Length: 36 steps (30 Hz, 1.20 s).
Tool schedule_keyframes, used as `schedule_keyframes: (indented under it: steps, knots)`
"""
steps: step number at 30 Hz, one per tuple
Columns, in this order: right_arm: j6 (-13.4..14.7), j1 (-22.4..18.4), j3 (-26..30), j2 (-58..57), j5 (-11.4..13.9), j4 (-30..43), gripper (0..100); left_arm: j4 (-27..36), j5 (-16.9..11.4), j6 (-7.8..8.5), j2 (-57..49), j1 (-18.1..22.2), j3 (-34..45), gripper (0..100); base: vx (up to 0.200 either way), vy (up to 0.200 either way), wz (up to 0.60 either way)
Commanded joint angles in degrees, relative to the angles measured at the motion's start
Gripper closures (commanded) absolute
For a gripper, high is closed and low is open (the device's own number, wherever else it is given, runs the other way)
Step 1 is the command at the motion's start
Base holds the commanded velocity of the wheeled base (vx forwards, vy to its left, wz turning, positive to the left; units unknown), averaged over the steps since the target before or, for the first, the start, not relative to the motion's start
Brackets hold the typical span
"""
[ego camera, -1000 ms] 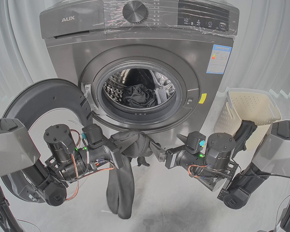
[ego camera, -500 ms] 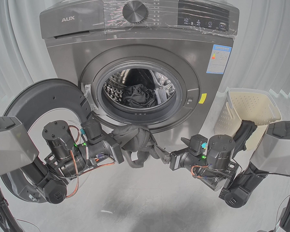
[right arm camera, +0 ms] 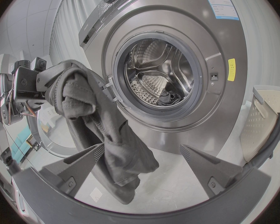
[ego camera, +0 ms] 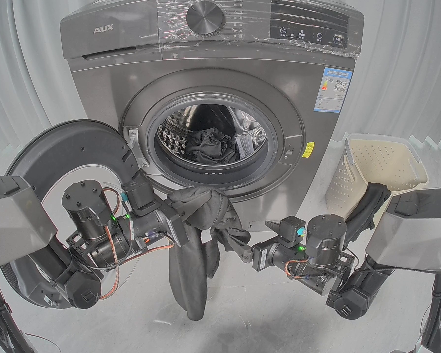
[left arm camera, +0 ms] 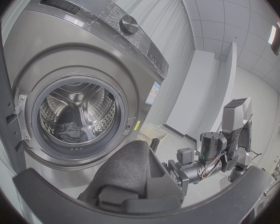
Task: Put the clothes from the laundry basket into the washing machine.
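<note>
Head view: the left gripper (ego camera: 188, 211) is clamped on a dark garment (ego camera: 191, 265) just below the lower rim of the washing machine (ego camera: 210, 69) opening. Its fingertips are buried in the cloth, which hangs down. The right gripper (ego camera: 236, 245) sits just beside it, jaws spread wide, gripping nothing. Another dark piece (ego camera: 210, 145) lies inside the machine. A dark cloth (ego camera: 372, 202) drapes over the laundry basket (ego camera: 382, 163) rim — its lower end hidden.
</note>
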Motion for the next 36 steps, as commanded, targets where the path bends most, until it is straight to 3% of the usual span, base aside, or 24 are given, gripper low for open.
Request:
schedule_keyframes:
  steps: [1, 12, 28, 29, 36]
  knots:
    - [0.1, -0.1, 0.0, 1.0, 0.3, -0.1, 0, -0.1, 0.0, 0.01, -0.1, 0.0, 0.0, 100, 0.000, 0.000, 0.00]
    - [-0.1, -1.1, -1.0, 3.4, 0.9, -0.1, 0, -0.1, 0.1, 0.01, -0.2, 0.0, 0.1, 100, 0.000, 0.000, 0.00]
    - [-1.4, -1.8, -13.3, 10.3, 1.0, -2.5, 0, -0.1, 0.0, 0.10, -0.2, 0.5, 0.3, 100, 0.000, 0.000, 0.00]
    - [-1.4, -1.9, -13.5, 10.3, 1.0, -2.6, 100, -0.1, 0.0, 0.10, -0.2, 0.6, 0.3, 100, 0.000, 0.000, 0.00]
    - [-1.0, -1.4, -13.4, 9.5, 1.1, -4.0, 100, -0.1, 0.0, 0.10, 0.0, 0.7, 0.4, 100, 0.000, 0.000, 0.00]
